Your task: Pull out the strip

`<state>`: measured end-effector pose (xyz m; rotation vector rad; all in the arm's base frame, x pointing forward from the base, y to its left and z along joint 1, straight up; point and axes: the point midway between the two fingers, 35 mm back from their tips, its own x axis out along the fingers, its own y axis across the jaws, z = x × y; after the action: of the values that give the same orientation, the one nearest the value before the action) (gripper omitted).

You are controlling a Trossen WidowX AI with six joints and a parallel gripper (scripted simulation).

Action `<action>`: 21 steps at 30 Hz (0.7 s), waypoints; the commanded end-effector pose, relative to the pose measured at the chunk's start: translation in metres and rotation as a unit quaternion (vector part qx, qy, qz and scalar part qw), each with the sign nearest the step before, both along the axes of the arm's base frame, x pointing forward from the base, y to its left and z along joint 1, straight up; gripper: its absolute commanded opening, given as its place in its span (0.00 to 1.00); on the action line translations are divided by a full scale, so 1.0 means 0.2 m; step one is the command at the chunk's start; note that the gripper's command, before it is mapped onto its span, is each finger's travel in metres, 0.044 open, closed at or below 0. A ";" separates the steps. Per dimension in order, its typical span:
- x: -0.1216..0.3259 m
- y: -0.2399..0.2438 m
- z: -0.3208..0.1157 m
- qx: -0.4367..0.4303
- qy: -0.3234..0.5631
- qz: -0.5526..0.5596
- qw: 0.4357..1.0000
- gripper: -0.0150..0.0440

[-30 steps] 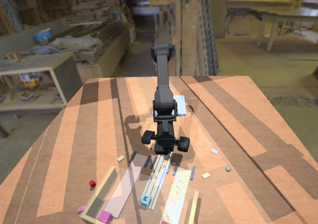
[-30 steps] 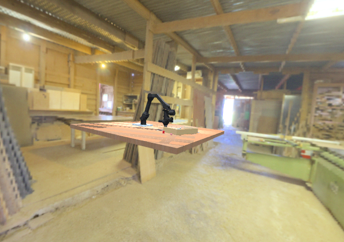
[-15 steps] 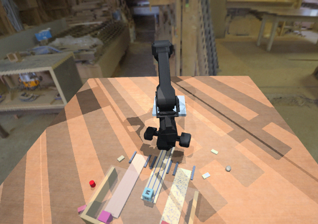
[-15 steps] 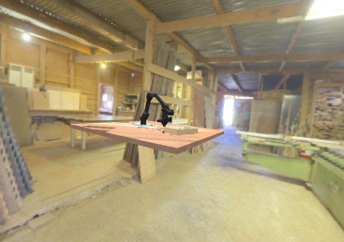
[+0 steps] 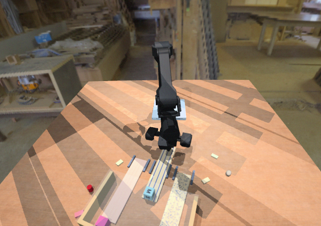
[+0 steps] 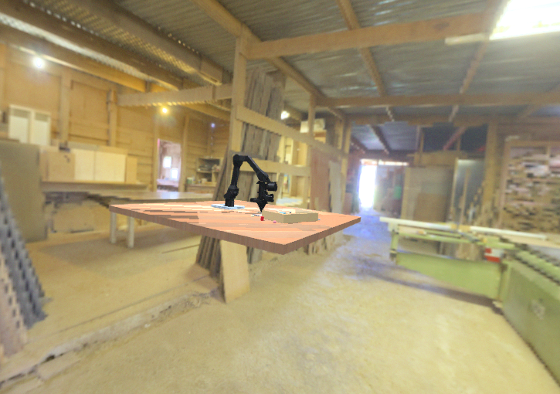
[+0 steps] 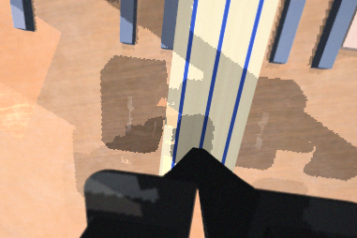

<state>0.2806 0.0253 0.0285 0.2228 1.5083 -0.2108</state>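
The light-blue cube (image 5: 148, 193) labelled M rests on the near end of the middle strip, cream with blue lines (image 5: 160, 170) (image 7: 208, 70). The strip runs between dark blue-grey rails towards the arm, and its far part lies beyond them. My gripper (image 5: 168, 148) (image 6: 262, 212) (image 7: 197, 154) is shut, with its fingertips together over the strip's far part. They look pressed down on its top, with nothing seen between them; exact contact is hidden. A pale pink strip (image 5: 124, 193) lies to the left and a speckled strip (image 5: 178, 190) to the right in the top view.
Wooden walls (image 5: 96, 197) (image 5: 193, 210) (image 6: 294, 217) flank the strips. A magenta block (image 5: 102, 220) is on the pink strip's near end. A red cylinder (image 5: 90, 188) (image 6: 262, 218) stands outside the left wall. Small pale blocks (image 5: 119, 162) (image 5: 214, 156) (image 5: 205, 180) and a grey ball (image 5: 228, 173) lie around.
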 end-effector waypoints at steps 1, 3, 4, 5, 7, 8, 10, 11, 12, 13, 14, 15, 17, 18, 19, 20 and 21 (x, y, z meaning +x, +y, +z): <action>-0.06 0.02 -0.02 0.000 0.012 0.001 1.000 0.25; -0.08 0.02 -0.02 0.000 0.012 0.001 1.000 0.25; -0.08 0.02 -0.02 0.000 0.012 0.001 1.000 0.25; -0.09 0.02 -0.03 0.000 0.012 0.001 1.000 0.25; -0.10 0.03 -0.03 0.000 0.012 0.001 1.000 0.25; -0.11 0.03 -0.03 0.000 0.012 0.001 1.000 0.25; -0.13 0.04 -0.03 0.000 0.012 0.001 1.000 0.25; -0.13 0.04 -0.03 0.000 0.012 0.001 1.000 0.25; -0.14 0.04 -0.03 0.000 0.012 0.001 1.000 0.25; -0.15 0.04 -0.03 0.000 0.012 0.001 1.000 0.25; -0.15 0.04 -0.03 0.000 0.013 0.001 1.000 0.25; -0.16 0.05 -0.03 0.000 0.013 0.001 1.000 0.25; -0.18 0.05 -0.03 0.000 0.013 0.001 1.000 0.25; -0.18 0.05 -0.03 0.000 0.013 0.001 1.000 0.25; -0.19 0.06 -0.03 0.000 0.013 0.001 1.000 0.25; -0.20 0.06 -0.03 0.000 0.013 0.001 1.000 0.25; -0.20 0.06 -0.03 0.001 0.013 0.001 1.000 0.25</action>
<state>0.2511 0.0352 0.0274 0.2245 1.5098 -0.2106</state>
